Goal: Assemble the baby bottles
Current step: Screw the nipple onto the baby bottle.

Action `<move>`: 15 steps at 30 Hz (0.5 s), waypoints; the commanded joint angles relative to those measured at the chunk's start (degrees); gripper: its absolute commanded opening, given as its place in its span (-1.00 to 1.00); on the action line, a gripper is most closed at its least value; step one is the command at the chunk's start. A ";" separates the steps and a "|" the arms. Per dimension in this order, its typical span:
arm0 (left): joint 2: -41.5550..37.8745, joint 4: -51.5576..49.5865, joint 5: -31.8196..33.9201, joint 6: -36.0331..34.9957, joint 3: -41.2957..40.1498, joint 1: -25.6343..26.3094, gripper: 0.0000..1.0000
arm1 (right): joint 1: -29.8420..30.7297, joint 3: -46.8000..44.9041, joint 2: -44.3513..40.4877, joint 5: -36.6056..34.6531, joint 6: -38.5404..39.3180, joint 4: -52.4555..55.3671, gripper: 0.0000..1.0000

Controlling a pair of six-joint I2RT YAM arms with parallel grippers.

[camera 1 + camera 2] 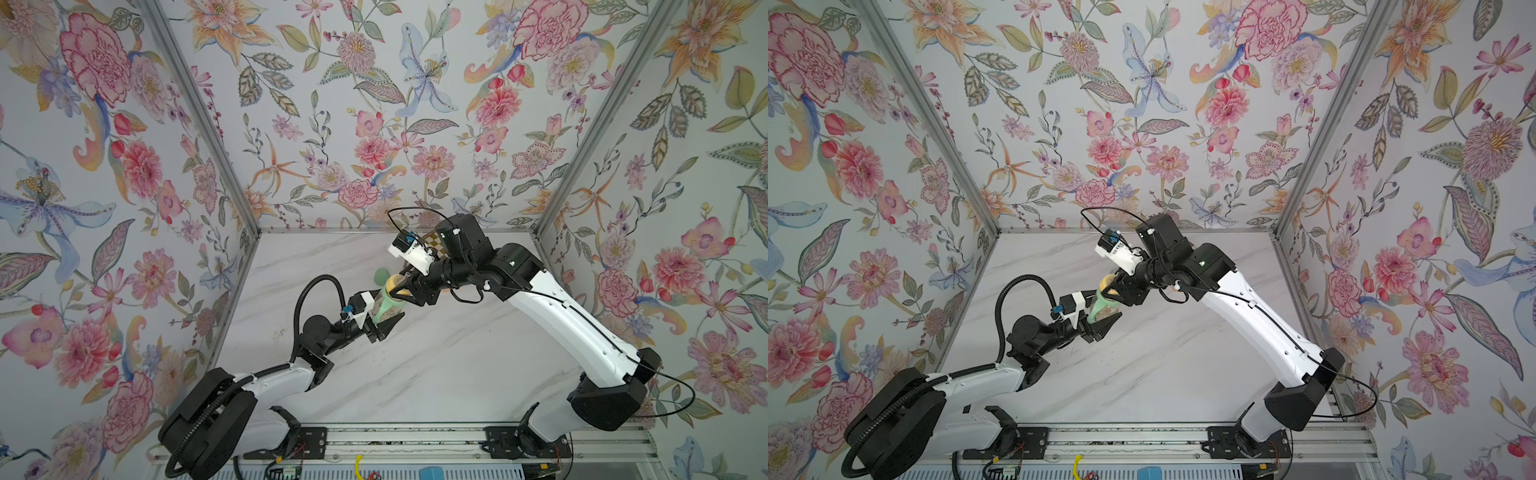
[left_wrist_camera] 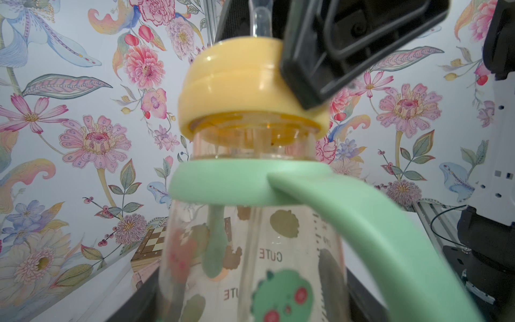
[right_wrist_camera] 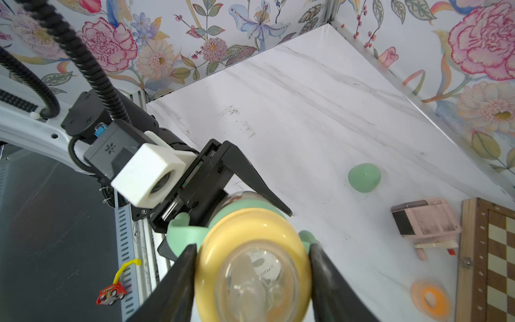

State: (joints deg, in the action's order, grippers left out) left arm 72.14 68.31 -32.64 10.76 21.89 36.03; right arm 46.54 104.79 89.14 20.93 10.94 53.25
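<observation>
Two claws on one bottle, the ring sitting at the neck.

My left gripper (image 1: 388, 318) is closed around the body of the clear bottle (image 2: 250, 251) and holds it off the table (image 3: 306, 111), its long axis leaning up toward the right arm. The right gripper (image 3: 252, 251) clamps the yellow nipple ring (image 2: 237, 89) from two sides and looks straight down this axis. A band of clear neck shows between the ring and the mint-green collar (image 2: 223, 184), so I judge the ring is not screwed home. The twist needs the ring's axis in line with the bottle's. The dome cap (image 3: 363, 177) lies on the table just beyond, nearer to the right claw.
</observation>
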 commanded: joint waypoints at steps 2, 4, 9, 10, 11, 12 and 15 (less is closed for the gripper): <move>-4.10 7.06 -1.37 -4.00 6.23 0.97 -1.00 | 1.25 -1.22 3.58 -1.47 4.35 12.88 -0.10; -4.24 7.21 -2.03 -3.68 6.21 0.99 -1.00 | 0.89 -1.64 3.58 -0.03 5.86 12.92 -0.08; -3.07 8.37 -5.80 -0.98 7.88 0.99 -1.00 | 0.88 -2.77 3.70 2.67 9.49 12.96 -0.04; -3.06 8.66 -5.93 -0.83 7.98 0.98 -1.00 | 0.84 -3.06 3.76 3.22 10.23 13.06 -0.03; -3.14 8.15 -6.09 -1.10 8.22 1.00 -1.00 | 0.91 -3.34 3.89 3.45 10.97 13.25 -0.02; -3.38 6.80 -6.14 -1.81 8.77 1.06 -1.00 | 0.84 -3.29 4.23 2.78 10.87 13.40 -0.02; -3.94 4.73 -4.43 -3.83 8.80 1.50 -1.00 | 0.78 -1.89 5.70 3.01 9.81 14.68 0.01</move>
State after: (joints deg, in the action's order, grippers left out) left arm 71.88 60.20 -36.16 8.51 24.21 36.29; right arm 46.17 105.12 90.02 21.19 19.81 57.54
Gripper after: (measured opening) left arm 0.721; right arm 0.570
